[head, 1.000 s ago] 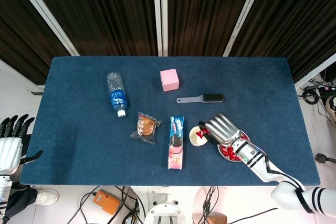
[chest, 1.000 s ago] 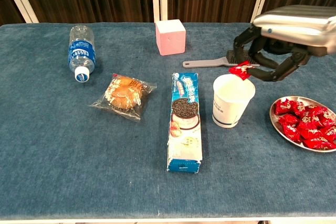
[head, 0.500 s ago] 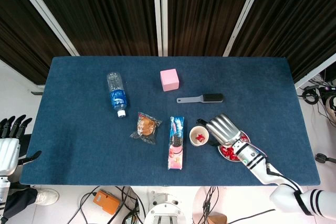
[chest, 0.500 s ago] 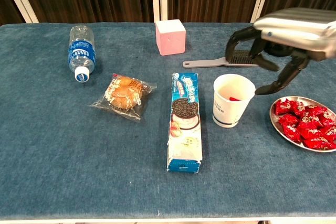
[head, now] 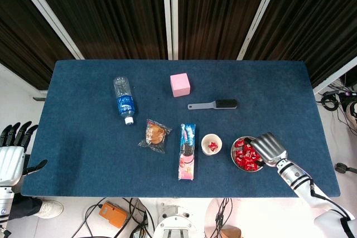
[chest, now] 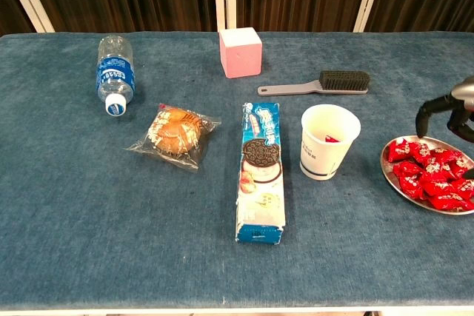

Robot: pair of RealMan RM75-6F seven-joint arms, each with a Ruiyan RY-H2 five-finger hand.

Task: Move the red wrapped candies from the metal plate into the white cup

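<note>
Red candies point(chest: 431, 170) are heaped on the metal plate point(head: 236, 161), one already lying in the white cup point(chest: 328, 142) just beside it. Next comes another pick: lower onto the heap and pinch one wrapper. The right hand point(head: 268, 146) hovers over the plate's far edge, fingers point(chest: 426, 112) spread and empty.

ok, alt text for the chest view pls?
The right hand hovers with fingers spread over a metal plate of red candies, beside a white cup holding one candy. Cookie box, pastry, bottle, pink cube and brush lie on the blue table.
</note>
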